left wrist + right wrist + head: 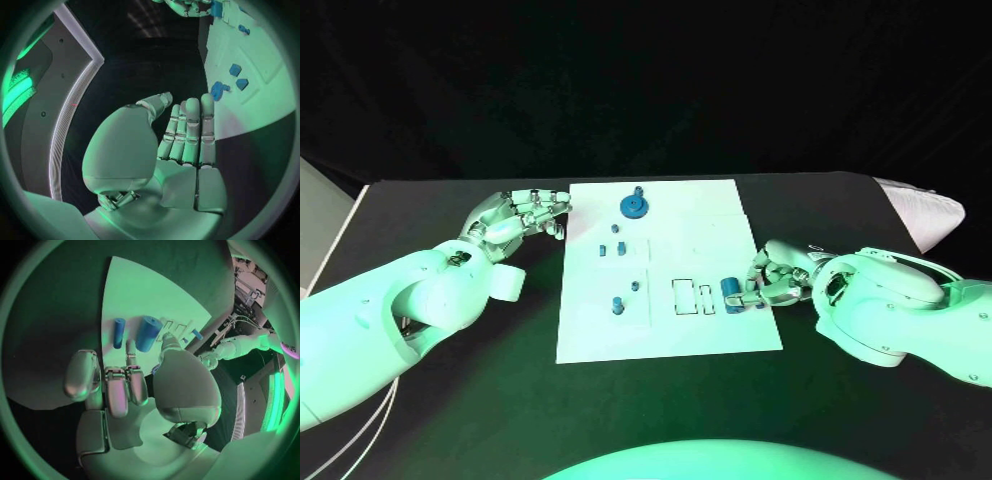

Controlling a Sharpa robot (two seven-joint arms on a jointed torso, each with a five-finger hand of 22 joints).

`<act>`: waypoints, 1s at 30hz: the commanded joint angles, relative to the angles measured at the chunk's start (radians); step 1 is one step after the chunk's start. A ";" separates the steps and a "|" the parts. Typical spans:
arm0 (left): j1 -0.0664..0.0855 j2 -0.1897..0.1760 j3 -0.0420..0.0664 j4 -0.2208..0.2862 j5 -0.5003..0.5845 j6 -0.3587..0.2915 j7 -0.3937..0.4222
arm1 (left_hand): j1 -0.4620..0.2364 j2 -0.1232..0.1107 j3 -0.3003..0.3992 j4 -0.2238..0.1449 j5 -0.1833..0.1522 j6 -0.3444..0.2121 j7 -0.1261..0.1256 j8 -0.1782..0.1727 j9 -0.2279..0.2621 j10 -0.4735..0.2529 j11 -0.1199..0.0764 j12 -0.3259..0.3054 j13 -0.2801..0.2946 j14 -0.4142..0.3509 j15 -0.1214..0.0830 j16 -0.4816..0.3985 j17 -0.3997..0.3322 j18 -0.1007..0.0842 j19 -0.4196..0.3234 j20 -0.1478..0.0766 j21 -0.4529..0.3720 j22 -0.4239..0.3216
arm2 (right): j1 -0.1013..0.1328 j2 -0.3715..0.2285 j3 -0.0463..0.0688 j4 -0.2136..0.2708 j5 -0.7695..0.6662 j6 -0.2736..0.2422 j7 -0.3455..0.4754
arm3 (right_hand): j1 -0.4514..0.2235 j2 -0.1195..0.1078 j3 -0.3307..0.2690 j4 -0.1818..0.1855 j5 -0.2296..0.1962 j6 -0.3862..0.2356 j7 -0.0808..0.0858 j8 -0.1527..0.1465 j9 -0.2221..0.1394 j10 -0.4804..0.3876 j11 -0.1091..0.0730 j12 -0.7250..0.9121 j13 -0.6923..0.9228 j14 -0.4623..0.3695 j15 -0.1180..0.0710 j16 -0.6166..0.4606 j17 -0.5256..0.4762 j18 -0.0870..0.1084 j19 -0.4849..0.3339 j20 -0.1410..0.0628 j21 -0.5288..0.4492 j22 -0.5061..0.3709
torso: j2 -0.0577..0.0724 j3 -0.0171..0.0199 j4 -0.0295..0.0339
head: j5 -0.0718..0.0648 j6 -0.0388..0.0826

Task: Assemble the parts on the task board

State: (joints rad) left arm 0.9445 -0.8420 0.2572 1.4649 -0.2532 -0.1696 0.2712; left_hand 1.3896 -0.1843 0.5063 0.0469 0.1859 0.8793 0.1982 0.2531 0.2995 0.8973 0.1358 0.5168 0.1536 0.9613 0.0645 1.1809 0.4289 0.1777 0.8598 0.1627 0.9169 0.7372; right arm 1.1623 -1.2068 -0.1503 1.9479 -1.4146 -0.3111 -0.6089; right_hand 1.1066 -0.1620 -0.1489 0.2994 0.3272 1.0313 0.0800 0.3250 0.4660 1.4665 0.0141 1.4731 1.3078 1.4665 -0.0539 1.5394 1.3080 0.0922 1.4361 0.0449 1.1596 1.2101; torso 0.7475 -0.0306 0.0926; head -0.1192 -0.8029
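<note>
The white task board [668, 330] lies in the middle of the black table. A round blue part [633, 206] stands near its far edge, with several small blue parts [616, 304] down its left half. My right hand [773, 282] hovers at the board's right edge. Its thumb and a finger [130, 347] are above the near end of a thick blue cylinder [148, 333] as it lies on the board [150, 295]. A thin blue cylinder [118, 332] lies beside it. My left hand [527, 215] hovers at the board's far left corner, fingers [190, 130] straight, holding nothing.
Two rectangular slots [684, 297] sit in the board just left of the thick cylinder [733, 299]. A white padded object [923, 208] lies at the table's far right. The left wrist view shows blue parts [217, 90] on the board [262, 100].
</note>
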 commanded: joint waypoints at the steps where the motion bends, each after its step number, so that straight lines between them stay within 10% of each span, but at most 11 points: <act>1: -0.001 -0.001 0.001 0.004 0.004 0.014 0.007 | -0.006 -0.003 -0.002 0.004 0.006 -0.008 -0.002 0.003 -0.001 -0.009 0.000 0.004 -0.001 0.002 0.003 0.006 0.002 0.006 0.007 0.002 -0.001 -0.001 | -0.003 0.010 0.000 -0.003 -0.028 0.000 -0.030 | -0.014 0.000 -0.006 -0.001 -0.005 0.007 0.000 0.007 0.001 0.049 -0.010 0.006 0.182 0.088 -0.007 0.006 0.182 -0.008 0.005 0.000 0.006 0.003 | 0.000 -0.0007 0.0006 | 0.000 -0.002; 19: -0.001 -0.005 0.001 0.006 0.004 0.013 0.006 | -0.007 -0.003 -0.002 0.005 0.006 -0.008 -0.002 0.004 -0.001 -0.010 0.000 0.004 -0.001 0.002 0.003 0.007 0.002 0.006 0.008 0.002 -0.001 -0.001 | -0.021 0.063 0.000 -0.039 -0.030 -0.004 -0.032 | 0.009 0.020 0.012 -0.003 0.017 0.009 -0.003 0.012 0.004 0.053 -0.012 0.011 0.188 0.089 -0.009 0.009 0.189 -0.009 0.008 -0.001 0.014 0.014 | 0.000 0.0000 0.0001 | 0.007 -0.010; 30: -0.001 -0.007 0.001 0.007 0.004 0.012 0.005 | -0.007 -0.002 -0.002 0.007 0.007 -0.008 -0.002 0.005 -0.001 -0.011 0.000 0.005 -0.001 0.002 0.003 0.007 0.002 0.006 0.008 0.002 -0.001 -0.001 | -0.029 0.079 0.000 -0.059 -0.027 0.015 -0.034 | 0.059 0.055 0.040 -0.006 0.133 0.009 -0.006 0.015 0.004 0.057 -0.015 0.014 0.196 0.091 -0.011 0.011 0.197 -0.011 0.010 -0.003 0.023 0.030 | -0.002 0.0000 -0.0025 | 0.012 -0.015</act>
State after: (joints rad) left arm 0.9442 -0.8498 0.2572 1.4687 -0.2531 -0.1698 0.2702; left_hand 1.3896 -0.1843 0.5064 0.0469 0.1859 0.8793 0.1982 0.2531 0.2995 0.8900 0.1357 0.5167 0.1536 0.9612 0.0645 1.1849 0.4300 0.1775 0.8634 0.1664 0.9170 0.7373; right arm 1.1386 -1.1299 -0.1470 1.8931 -1.4342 -0.3200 -0.6367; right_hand 1.1532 -0.1078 -0.1139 0.2923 0.4600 1.0365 0.0784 0.3441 0.4735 1.4666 0.0071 1.4839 1.3074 1.4666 -0.0612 1.5472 1.3077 0.0924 1.4397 0.0413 1.1787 1.2401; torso 0.7467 -0.0305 0.0913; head -0.1079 -0.8169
